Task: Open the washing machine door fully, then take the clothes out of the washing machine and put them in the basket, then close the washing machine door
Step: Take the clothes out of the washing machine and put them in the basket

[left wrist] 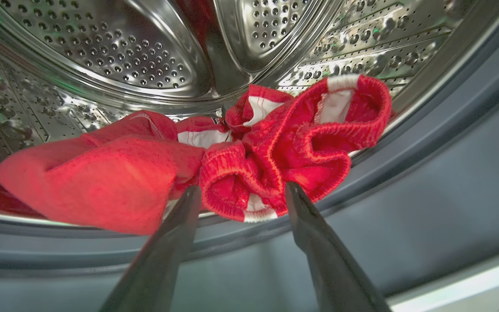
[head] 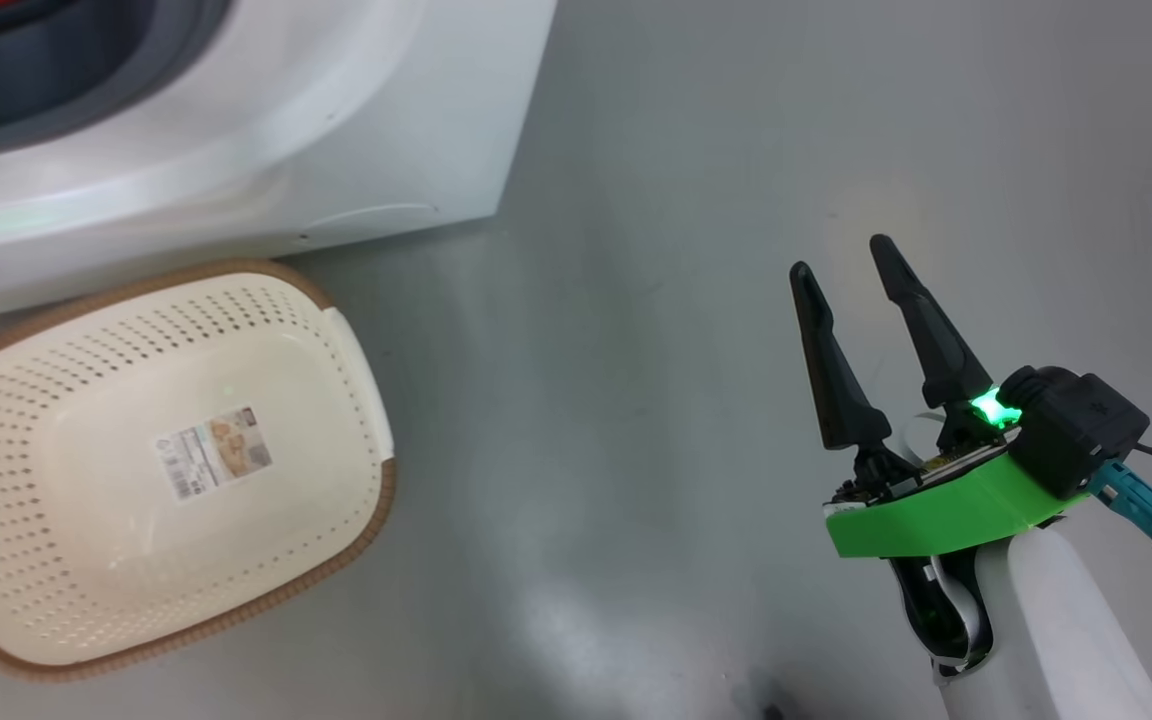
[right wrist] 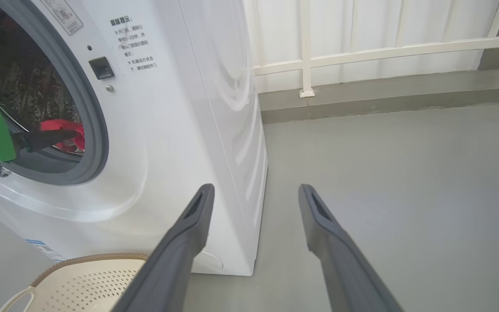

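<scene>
Noted left jaws spread wide, both fingers [left wrist: 180, 216] reaching over the grey gasket [left wrist: 427, 195] toward the lip of the drum [left wrist: 115, 56], tips at the near edge of the clothes [left wrist: 249, 147]. Cannot tell whether touching; nothing pinched. Logged the clothes as a red heap with white trim, lying low at the front of the drum, with a ribbed, cuffed fold bunched right between the two tips and a flatter red piece off to one side. Confirmed in the right wrist view: left fingers [right wrist: 46, 138] poking through the open mouth of the washing machine [right wrist: 167, 130], red fabric just beyond them. Found right jaws likewise spread, fingers [head: 836, 370] empty, hovering over bare floor [head: 636, 300] well apart from the machine. Placed the basket [head: 116, 400] on the floor just beside the washer's front, holding nothing but a label sticker [head: 214, 452]. Judged from that empty basket: step in hand is the first grab of laundry. To do it well, push a little deeper so the bunched fold sits well down between the fingers, not at the tips. Close on thick gathered fabric rather than a single layer. Lift clear of the gasket lip before drawing back, lest a trailing piece snag. Expect tangled garments to come out together, or to drop short of the basket.
</scene>
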Available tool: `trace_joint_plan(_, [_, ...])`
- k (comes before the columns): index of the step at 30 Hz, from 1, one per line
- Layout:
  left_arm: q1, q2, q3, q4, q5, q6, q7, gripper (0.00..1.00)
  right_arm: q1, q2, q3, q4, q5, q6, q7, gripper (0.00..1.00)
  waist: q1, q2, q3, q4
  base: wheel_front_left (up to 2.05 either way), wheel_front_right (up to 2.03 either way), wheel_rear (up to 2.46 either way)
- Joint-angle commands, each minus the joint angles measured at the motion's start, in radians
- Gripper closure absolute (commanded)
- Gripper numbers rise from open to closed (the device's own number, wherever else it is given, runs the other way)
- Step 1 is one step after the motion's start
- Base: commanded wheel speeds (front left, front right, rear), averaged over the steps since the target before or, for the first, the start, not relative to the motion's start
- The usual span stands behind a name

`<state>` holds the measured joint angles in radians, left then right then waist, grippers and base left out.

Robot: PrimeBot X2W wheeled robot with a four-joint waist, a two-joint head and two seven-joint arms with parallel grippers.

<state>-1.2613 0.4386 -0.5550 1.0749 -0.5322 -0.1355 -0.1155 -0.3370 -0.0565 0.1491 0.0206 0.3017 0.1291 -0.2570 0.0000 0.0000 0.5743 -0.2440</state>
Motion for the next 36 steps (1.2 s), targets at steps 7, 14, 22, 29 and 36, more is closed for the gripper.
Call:
trace_joint_plan(7, [-0.092, 0.086, -0.022, 0.058, -0.036, 0.005, 0.001, 0.00, 0.000, 0.006, 0.037, -0.033, 0.026, 0.002, -0.005, 0.00, 0.0000, 0.0000, 0.046, -0.052, 0.00, 0.00, 0.00])
trace_joint_plan(14, [-0.145, 0.106, -0.038, 0.112, -0.047, 0.005, -0.002, 0.00, 0.001, 0.006, 0.040, -0.042, 0.040, 0.002, -0.005, 0.00, 0.0000, 0.0000, 0.061, -0.072, 0.00, 0.00, 0.00])
trace_joint_plan(22, [-0.164, 0.111, -0.064, 0.133, -0.079, 0.005, -0.005, 0.00, 0.003, 0.006, 0.049, -0.045, 0.055, 0.002, -0.005, 0.00, 0.0000, 0.0000, 0.071, -0.087, 0.00, 0.00, 0.00])
trace_joint_plan(29, [-0.165, 0.129, -0.100, 0.136, -0.100, 0.005, -0.005, 0.51, -0.001, 0.006, 0.066, -0.046, 0.059, 0.002, -0.005, 0.00, 0.0000, 0.0000, 0.072, -0.099, 0.00, 0.00, 0.00])
trace_joint_plan(36, [-0.148, 0.120, -0.118, 0.124, -0.141, 0.005, -0.049, 1.00, 0.003, 0.006, 0.054, -0.044, 0.057, 0.002, -0.005, 0.00, 0.0000, 0.0000, 0.058, -0.092, 0.00, 0.00, 0.00])
